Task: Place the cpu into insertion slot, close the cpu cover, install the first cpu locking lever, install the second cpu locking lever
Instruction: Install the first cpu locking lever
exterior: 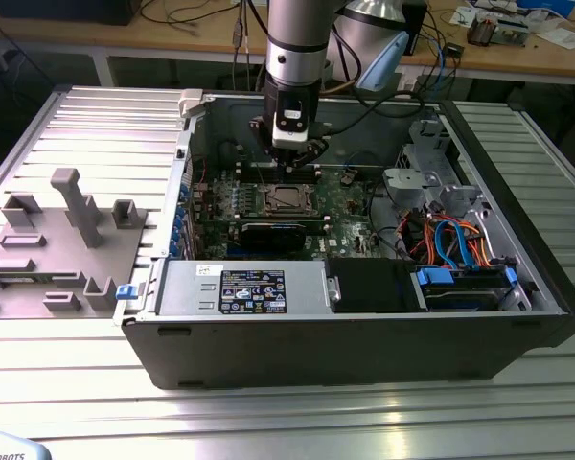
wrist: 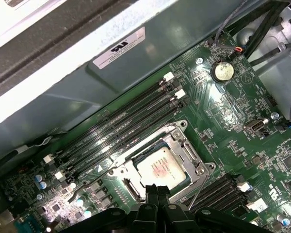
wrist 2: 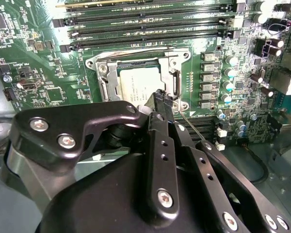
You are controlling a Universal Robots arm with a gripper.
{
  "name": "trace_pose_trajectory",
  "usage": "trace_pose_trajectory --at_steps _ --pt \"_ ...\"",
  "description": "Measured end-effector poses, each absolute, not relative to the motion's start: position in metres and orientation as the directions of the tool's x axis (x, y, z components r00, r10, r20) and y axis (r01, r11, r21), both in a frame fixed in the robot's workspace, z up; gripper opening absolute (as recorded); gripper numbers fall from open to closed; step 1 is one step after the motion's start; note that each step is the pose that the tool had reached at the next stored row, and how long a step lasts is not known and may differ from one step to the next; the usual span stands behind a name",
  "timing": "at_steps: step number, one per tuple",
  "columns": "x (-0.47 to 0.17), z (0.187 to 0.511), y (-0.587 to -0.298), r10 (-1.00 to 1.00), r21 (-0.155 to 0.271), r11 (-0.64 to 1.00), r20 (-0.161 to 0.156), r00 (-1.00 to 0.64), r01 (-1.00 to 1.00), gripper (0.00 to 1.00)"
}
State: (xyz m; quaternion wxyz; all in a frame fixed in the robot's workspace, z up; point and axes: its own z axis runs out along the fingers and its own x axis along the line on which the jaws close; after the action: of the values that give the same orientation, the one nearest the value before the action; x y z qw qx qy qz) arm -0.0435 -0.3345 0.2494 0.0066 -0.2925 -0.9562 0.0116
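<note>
one cpu [wrist: 161, 167] lies flat in the window of the shut cpu cover [wrist: 182, 141], and the tool [wrist: 156, 190], clenched on nothing, sits at that cover's edge beside a thin free locking lever [wrist: 196, 195], which i judge wants a slow, steady push.
</note>
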Motion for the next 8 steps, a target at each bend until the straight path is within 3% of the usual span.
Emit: trace_pose_trajectory --at_steps 8 --pt "-0.0435 0.2494 -0.3346 0.554 -0.026 0.832 0.006 -0.833 0.554 0.11"
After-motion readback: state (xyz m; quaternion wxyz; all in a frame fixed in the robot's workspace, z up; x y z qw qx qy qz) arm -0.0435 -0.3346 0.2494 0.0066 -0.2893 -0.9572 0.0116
